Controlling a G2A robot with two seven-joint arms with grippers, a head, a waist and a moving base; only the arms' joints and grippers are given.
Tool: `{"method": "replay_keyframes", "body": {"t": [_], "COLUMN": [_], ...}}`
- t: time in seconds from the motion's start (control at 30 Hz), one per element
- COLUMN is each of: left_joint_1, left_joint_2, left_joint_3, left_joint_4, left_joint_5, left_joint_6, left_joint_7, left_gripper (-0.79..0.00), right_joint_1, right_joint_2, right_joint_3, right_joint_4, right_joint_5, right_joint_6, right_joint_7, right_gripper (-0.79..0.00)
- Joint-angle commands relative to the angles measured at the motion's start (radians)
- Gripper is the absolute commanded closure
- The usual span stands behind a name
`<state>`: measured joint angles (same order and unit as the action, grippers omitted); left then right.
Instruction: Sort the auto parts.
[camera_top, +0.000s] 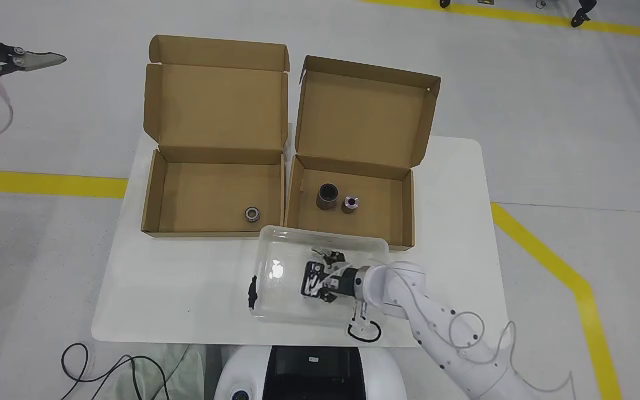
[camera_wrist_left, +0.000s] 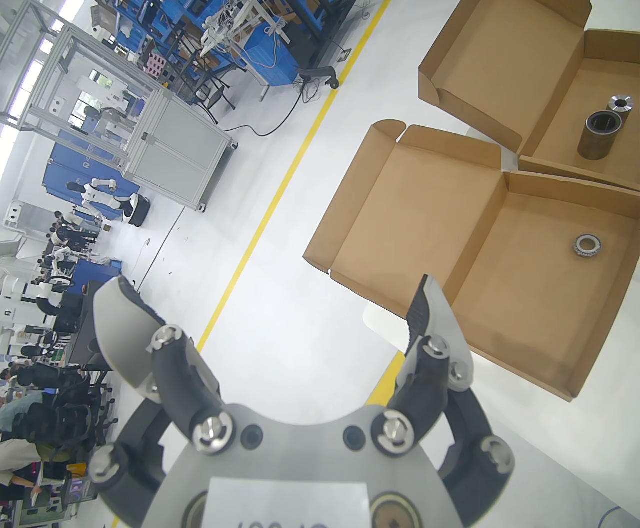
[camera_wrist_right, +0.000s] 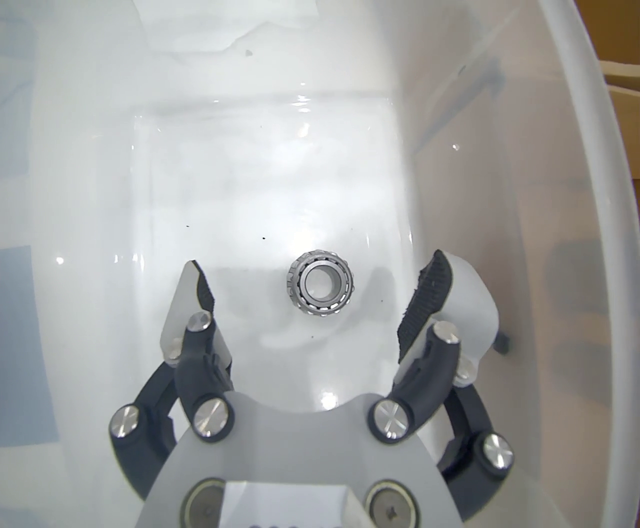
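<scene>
Pale workshop floor striped with yellow lines surrounds a white bench (camera_top: 450, 200). The bench carries two open cardboard boxes side by side in the upper middle of the top view, with a clear plastic bin (camera_top: 322, 234) in front of them at the lower middle. The box at left (camera_top: 200, 190) holds one boxed bearing (camera_top: 253, 212). The box at right (camera_top: 385, 205) holds a dark steel sleeve (camera_top: 327, 196) and a small bushing (camera_top: 349, 204). The right pincer (camera_wrist_right: 315, 260) is down inside the bin with its fingers spread apart and nothing between them. A tapered roller bearing (camera_wrist_right: 320, 283) lies on the bin floor with its bore facing up, so its axis stands upright and its round outer cage offers the same width from any side. It sits centred between the two fingers, about level with their tips, and touches neither. The left pincer (camera_wrist_left: 272, 282) is also spread and empty, out over the floor beyond the bench edge and well apart from the bin, so the right arm is plainly the nearer one. The coming move looks like a short advance straight onto the bearing and a squeeze across its cage. Since a like bearing already lies in the box at left, that box is probably where it goes. The bin wall runs close beside one finger and could snag it on the lift.
</scene>
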<state>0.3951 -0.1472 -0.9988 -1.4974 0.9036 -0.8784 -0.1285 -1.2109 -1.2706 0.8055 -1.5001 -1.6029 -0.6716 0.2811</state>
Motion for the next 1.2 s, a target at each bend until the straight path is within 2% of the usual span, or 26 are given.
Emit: {"method": "replay_keyframes", "body": {"t": [0.0,0.33,0.47,0.83,1.17], "left_joint_1": [0.000,0.000,0.000,0.000,0.000], "left_joint_2": [0.000,0.000,0.000,0.000,0.000], "left_joint_3": [0.000,0.000,0.000,0.000,0.000], "left_joint_4": [0.000,0.000,0.000,0.000,0.000], "left_joint_5": [0.000,0.000,0.000,0.000,0.000], "left_joint_6": [0.000,0.000,0.000,0.000,0.000], "left_joint_7": [0.000,0.000,0.000,0.000,0.000], "left_gripper": [-0.785,-0.785,-0.785,-0.785,-0.785], "right_joint_1": [0.002,0.014,0.015,-0.025,-0.024], "right_joint_2": [-0.001,-0.005,-0.006,0.013,0.029], "right_joint_3": [-0.003,-0.019,-0.024,0.005,0.055], "right_joint_4": [0.003,0.015,0.006,-0.079,-0.095], "right_joint_5": [0.002,0.003,0.004,-0.044,-0.001], "right_joint_6": [0.001,0.011,0.019,0.025,-0.036], "right_joint_7": [0.002,0.017,0.011,-0.020,-0.222], "right_gripper": [-0.348,-0.191,0.000,0.000,0.000]}}
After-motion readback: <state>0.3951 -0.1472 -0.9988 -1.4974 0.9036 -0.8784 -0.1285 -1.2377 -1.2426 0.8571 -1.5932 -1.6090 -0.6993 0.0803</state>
